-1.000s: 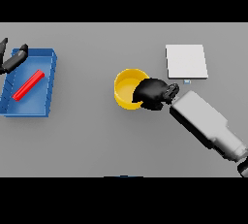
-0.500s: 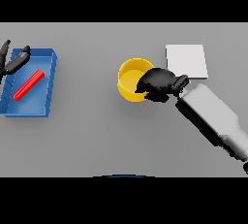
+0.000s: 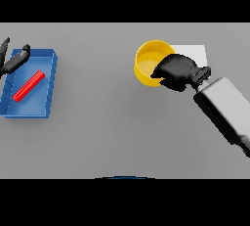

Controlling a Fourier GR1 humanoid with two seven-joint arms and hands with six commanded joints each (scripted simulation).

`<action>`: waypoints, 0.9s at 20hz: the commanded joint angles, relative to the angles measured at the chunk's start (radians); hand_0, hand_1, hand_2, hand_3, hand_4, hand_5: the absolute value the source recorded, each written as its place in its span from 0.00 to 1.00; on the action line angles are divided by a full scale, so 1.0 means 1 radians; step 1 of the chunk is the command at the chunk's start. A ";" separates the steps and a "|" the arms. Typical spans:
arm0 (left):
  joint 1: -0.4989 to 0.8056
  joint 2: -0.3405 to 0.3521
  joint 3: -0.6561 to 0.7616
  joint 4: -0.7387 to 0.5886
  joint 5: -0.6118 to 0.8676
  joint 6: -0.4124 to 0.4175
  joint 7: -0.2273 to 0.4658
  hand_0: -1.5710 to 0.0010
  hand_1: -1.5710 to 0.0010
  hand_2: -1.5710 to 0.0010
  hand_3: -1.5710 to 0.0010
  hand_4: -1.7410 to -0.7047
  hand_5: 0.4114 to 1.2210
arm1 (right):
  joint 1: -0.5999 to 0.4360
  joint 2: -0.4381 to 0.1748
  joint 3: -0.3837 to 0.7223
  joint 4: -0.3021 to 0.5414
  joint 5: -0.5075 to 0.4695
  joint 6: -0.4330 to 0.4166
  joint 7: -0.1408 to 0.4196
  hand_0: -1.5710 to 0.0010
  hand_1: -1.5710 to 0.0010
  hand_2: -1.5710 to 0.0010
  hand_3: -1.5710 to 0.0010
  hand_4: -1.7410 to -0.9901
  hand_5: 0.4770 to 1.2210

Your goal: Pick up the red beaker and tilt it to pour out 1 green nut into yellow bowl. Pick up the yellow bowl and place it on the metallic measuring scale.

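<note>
The yellow bowl (image 3: 148, 61) is lifted and held by its right rim in my right hand (image 3: 177, 71), whose fingers curl over the edge. It hangs at the left edge of the pale metallic scale (image 3: 197, 52), most of which my hand and the bowl cover. I cannot see a green nut inside the bowl. The red beaker (image 3: 29, 85) lies on its side in the blue tray (image 3: 48, 93) at the far left. My left hand (image 3: 12, 60) shows at the left edge over the tray's upper corner, fingers straight and apart from the beaker.
The blue tray sits against the table's left side. Grey tabletop stretches between the tray and the bowl and across the whole front. My right forearm (image 3: 225, 110) crosses the right side diagonally.
My right hand has carried the yellow bowl up and to the right, from left of the scale to its left edge. The left hand and beaker have stayed put.
</note>
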 commanded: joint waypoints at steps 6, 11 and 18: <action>0.022 0.013 -0.002 -0.027 0.000 0.025 0.021 1.00 1.00 1.00 1.00 0.98 0.38 | -0.028 -0.021 -0.062 0.123 0.004 -0.078 0.011 0.00 0.00 0.03 0.27 0.00 1.00; 0.014 0.024 0.009 -0.032 0.013 0.010 0.027 1.00 1.00 1.00 1.00 0.97 0.40 | -0.061 -0.043 -0.087 0.281 0.028 -0.176 -0.055 0.00 0.00 0.01 0.27 0.00 1.00; 0.009 0.017 0.001 -0.036 0.008 0.013 0.047 1.00 1.00 1.00 1.00 0.98 0.37 | -0.102 -0.003 -0.119 0.508 0.040 -0.257 -0.056 0.00 0.00 0.07 0.19 0.00 1.00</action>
